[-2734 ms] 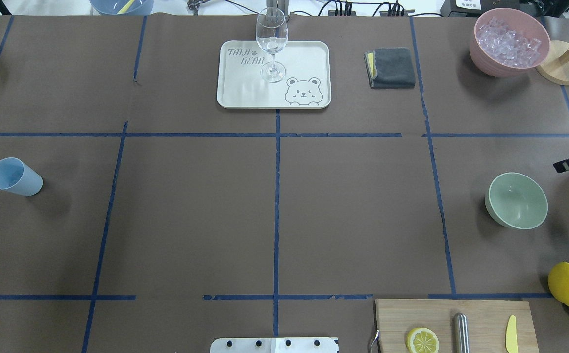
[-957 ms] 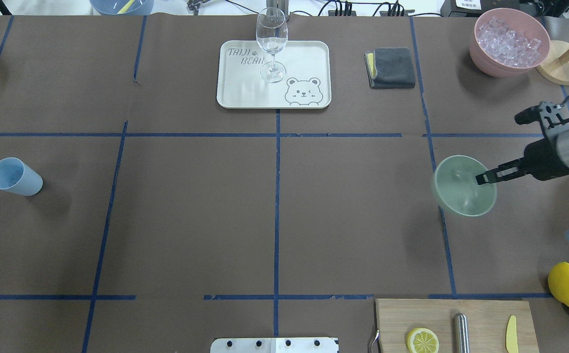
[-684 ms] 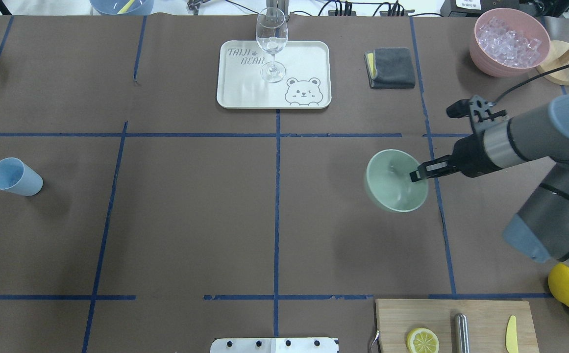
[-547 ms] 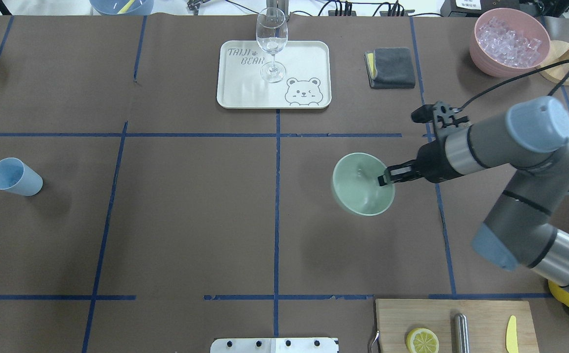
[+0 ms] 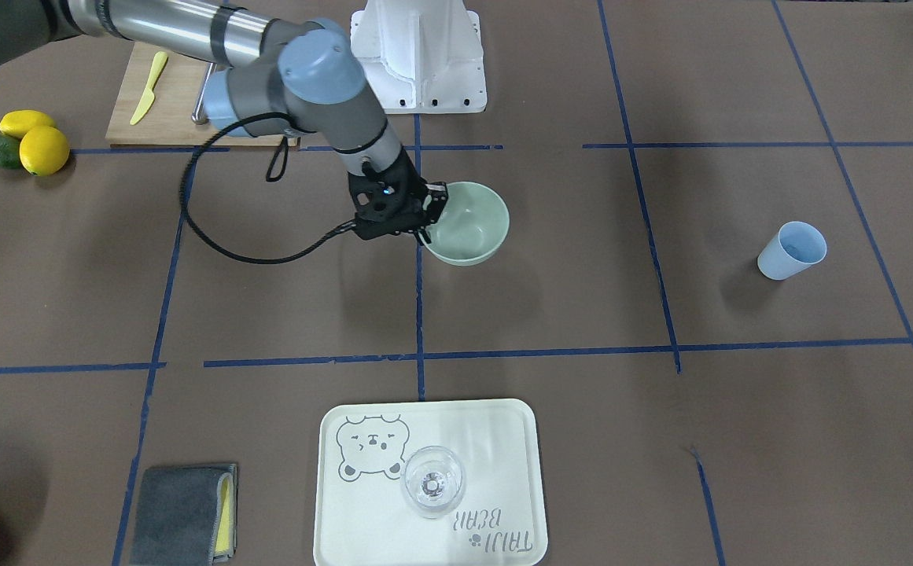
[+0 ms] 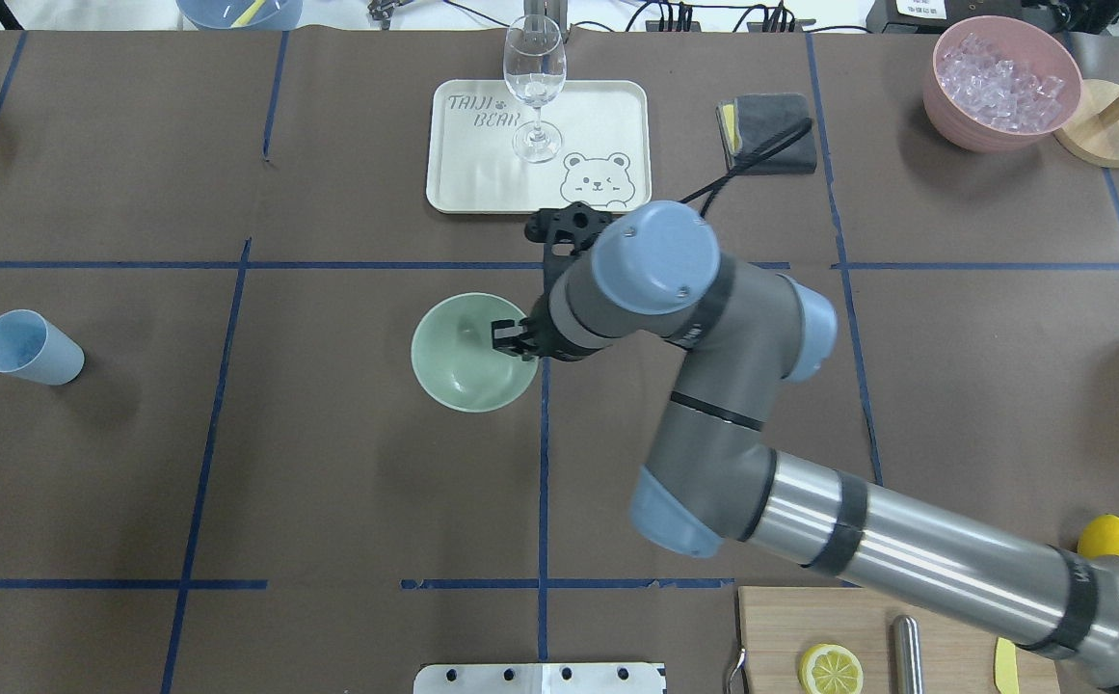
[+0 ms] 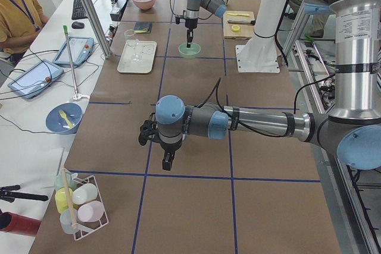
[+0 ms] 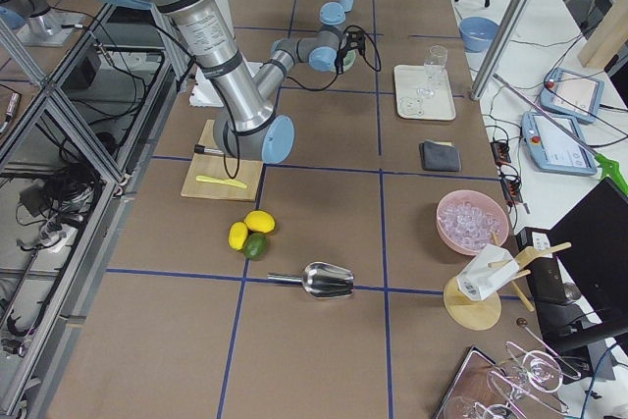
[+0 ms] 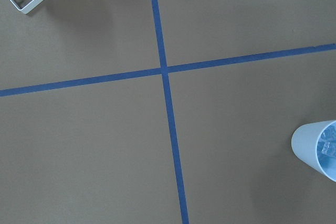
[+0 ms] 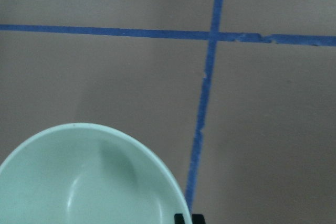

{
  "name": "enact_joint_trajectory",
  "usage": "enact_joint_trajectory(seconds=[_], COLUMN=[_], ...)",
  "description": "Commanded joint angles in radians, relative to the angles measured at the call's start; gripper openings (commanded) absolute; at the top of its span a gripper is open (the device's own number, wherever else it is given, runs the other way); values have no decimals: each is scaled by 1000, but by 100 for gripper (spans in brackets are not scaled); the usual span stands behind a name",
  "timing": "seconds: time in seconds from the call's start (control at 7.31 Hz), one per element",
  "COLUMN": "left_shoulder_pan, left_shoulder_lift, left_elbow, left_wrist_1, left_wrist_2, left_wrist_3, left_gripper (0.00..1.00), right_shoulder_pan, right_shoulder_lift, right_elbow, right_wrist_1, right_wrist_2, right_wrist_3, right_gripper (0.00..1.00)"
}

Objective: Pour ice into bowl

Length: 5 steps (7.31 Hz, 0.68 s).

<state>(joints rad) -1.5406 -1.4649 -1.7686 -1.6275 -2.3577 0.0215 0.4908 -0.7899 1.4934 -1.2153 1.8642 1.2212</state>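
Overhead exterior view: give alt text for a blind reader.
The right gripper clamps the rim of the sage-green bowl at centre. A blue cup stands far left; a wine glass stands on a bear-print tray.

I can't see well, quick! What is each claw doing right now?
Left claw: empty; whether open or closed cannot be told.
Right claw: closed, holding the bowl by its rim.
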Motion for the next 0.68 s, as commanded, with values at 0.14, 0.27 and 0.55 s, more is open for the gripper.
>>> enact_joint_trajectory(seconds=[0.14,0.27,0.55], left_shoulder_pan=[2,2,4], left_shoulder_lift=[0,0,0], left_elbow=[-2,-2,-2], left_wrist_1=[0,0,0], left_wrist_2=[-2,-2,-2], left_wrist_3=[-2,-2,-2], left_gripper=[100,100,100], right_shoulder_pan=[-67,-81,-84], right_shoulder_lift=[138,177,276], right_elbow=[-176,-217,-340], right_wrist_1=[-13,-12,-10], right_wrist_2=[-68,-100,-122], right_wrist_3=[24,32,46], right_gripper=[0,0,31])
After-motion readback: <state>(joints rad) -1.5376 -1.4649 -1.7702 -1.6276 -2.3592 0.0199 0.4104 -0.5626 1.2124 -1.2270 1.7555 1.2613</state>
